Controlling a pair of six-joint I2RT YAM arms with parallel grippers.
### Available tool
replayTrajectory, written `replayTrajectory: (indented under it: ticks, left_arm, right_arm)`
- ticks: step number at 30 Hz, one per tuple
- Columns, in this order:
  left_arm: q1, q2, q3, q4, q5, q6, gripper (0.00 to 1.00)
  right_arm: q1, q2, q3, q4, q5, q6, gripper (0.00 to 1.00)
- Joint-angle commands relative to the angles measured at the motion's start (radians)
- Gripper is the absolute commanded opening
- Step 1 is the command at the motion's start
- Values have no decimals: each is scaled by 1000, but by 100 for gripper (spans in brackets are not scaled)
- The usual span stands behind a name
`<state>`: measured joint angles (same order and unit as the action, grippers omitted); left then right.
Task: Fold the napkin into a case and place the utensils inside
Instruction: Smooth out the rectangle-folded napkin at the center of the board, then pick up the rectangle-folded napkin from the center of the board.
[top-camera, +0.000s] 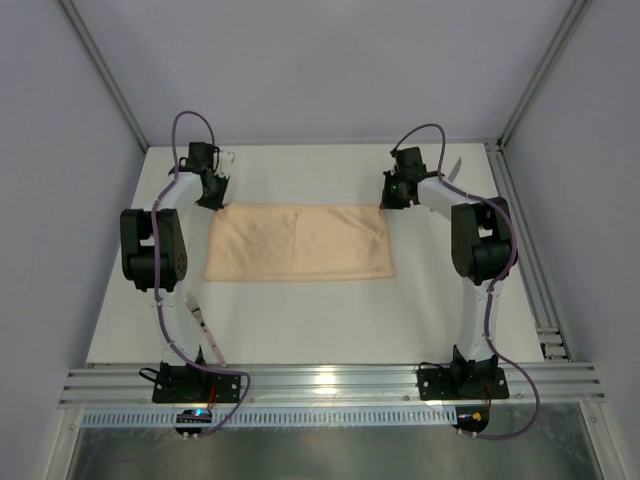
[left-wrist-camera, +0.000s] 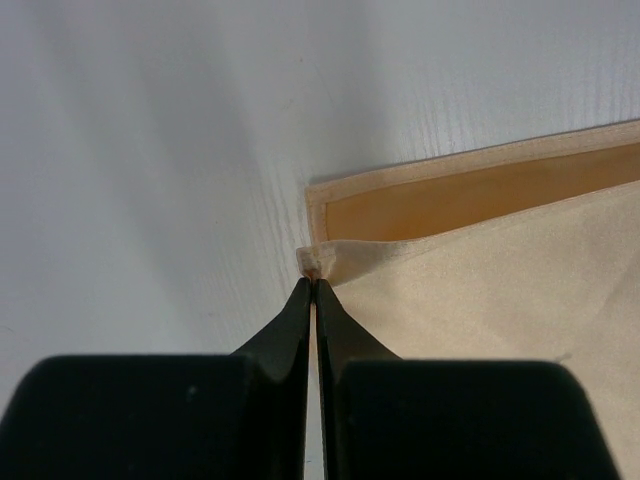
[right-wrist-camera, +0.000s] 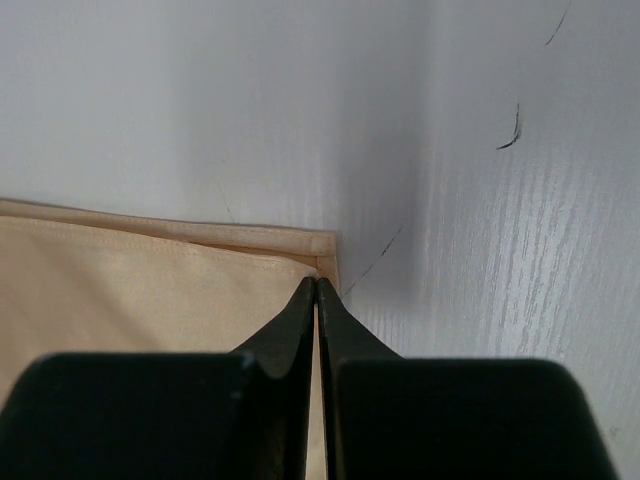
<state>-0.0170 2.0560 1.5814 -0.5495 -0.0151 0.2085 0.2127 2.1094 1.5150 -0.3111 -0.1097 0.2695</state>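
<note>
The peach-orange napkin (top-camera: 300, 243) lies folded in half as a wide rectangle in the middle of the white table. My left gripper (top-camera: 212, 195) is at its far left corner. In the left wrist view the gripper (left-wrist-camera: 314, 280) is shut, pinching the top layer's corner of the napkin (left-wrist-camera: 480, 290) just short of the lower layer's hem. My right gripper (top-camera: 392, 200) is at the far right corner. In the right wrist view it (right-wrist-camera: 317, 282) is shut on the top layer's corner of the napkin (right-wrist-camera: 130, 290). A slim pale utensil (top-camera: 455, 165) lies behind the right arm, and another pinkish one (top-camera: 202, 322) lies by the left arm's base.
The table's far edge (top-camera: 320, 146) meets the grey back wall just behind both grippers. An aluminium rail (top-camera: 520, 230) runs along the right side. Thin dark marks (right-wrist-camera: 515, 130) show on the table surface to the right of the napkin.
</note>
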Motion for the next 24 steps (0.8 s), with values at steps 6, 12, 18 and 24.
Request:
replayTrajectory:
  ticks: [6,12,18,24]
  left_arm:
    - [11,1,19,23,6,-6,18]
    - [11,-80,6,17,10,-14,31]
    - [9,-273,-76,-29,113,-15,26]
    - [-23,-496,-408,-154,152,55,11]
  right_arm:
    - [-3,11,62,0,15,7,20]
    - [-1,-112,21,-19,57,-6,49]
    - [59,-331,-161,-10,195,-38,53]
    - [218,-525,-439,53,79,2,21]
